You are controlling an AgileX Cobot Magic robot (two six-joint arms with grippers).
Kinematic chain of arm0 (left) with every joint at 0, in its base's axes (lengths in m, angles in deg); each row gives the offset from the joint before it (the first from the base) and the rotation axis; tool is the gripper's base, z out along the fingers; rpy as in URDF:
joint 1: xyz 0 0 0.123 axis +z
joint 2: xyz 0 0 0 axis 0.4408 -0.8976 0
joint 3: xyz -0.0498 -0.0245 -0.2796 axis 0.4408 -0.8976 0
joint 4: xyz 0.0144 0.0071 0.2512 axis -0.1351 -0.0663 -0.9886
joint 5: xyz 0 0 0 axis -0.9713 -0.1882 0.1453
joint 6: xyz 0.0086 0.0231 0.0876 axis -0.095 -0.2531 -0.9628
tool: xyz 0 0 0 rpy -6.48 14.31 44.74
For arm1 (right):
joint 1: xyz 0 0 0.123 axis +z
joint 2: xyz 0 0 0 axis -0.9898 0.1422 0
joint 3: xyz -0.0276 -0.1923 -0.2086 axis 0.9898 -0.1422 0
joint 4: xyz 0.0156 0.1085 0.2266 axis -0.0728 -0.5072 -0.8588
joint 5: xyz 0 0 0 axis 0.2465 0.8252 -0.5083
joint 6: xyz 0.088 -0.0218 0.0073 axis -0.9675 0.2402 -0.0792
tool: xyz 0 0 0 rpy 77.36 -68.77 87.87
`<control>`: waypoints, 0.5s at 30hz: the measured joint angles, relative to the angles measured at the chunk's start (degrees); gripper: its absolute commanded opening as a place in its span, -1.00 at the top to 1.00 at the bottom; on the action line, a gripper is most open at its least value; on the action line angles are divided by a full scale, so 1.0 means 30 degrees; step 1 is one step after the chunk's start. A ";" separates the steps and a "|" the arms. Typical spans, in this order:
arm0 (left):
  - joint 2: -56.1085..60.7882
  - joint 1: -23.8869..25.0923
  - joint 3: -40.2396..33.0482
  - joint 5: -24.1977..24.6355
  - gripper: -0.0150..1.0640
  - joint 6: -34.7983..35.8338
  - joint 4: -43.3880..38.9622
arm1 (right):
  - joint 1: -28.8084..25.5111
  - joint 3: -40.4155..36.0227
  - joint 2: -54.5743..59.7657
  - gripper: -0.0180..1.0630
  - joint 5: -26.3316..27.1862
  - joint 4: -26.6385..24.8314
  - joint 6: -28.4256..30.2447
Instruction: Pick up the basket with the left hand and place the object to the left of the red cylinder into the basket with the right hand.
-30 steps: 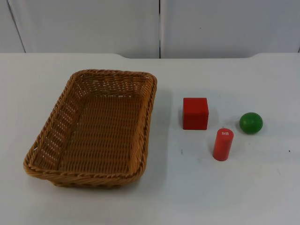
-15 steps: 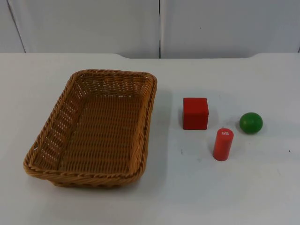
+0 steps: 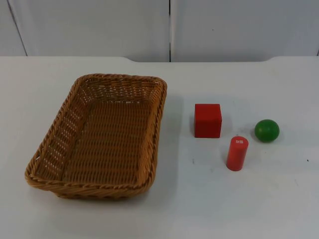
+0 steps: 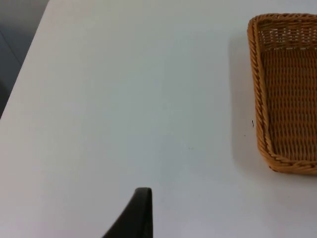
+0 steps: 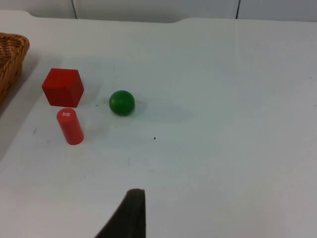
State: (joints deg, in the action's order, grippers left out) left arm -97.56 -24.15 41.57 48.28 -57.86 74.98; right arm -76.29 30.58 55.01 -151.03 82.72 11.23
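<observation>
An empty woven wicker basket (image 3: pixel 160 114) rests on the left half of the white table (image 3: pixel 199 209). The red cylinder (image 3: pixel 237 153) stands upright at the right. Just left of it and a little farther back sits a red cube (image 3: pixel 208 120), and a green ball (image 3: pixel 266 130) lies to its right. My left gripper (image 4: pixel 141 213) waits above bare table, left of the basket (image 4: pixel 255 74) and well apart from it. My right gripper (image 5: pixel 132 213) waits over bare table to the right of the cube (image 5: pixel 63 87), cylinder (image 5: pixel 70 126) and ball (image 5: pixel 122 102), touching none of them.
The grey partition wall (image 3: pixel 169 30) closes off the back of the table. A corner of the basket (image 5: pixel 12 49) lies to the left of the cube. Bare table stretches along the front edge and between basket and cube.
</observation>
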 measured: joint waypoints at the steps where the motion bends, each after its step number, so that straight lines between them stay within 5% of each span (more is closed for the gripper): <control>1: -0.0105 0.0000 0.0000 -0.0161 -0.97 0.0000 0.0000 | 0.0000 0.0000 0.0000 -0.98 0.0000 0.0000 -0.0035; 15: -0.2565 0.0000 0.1517 -0.1367 -0.97 0.0000 0.0187 | 0.0000 0.0000 0.0000 -0.98 0.0000 0.0000 -0.0078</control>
State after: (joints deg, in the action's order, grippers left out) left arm -105.25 -24.15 46.12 44.18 -57.86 75.54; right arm -76.29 30.58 55.01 -151.03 82.72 10.99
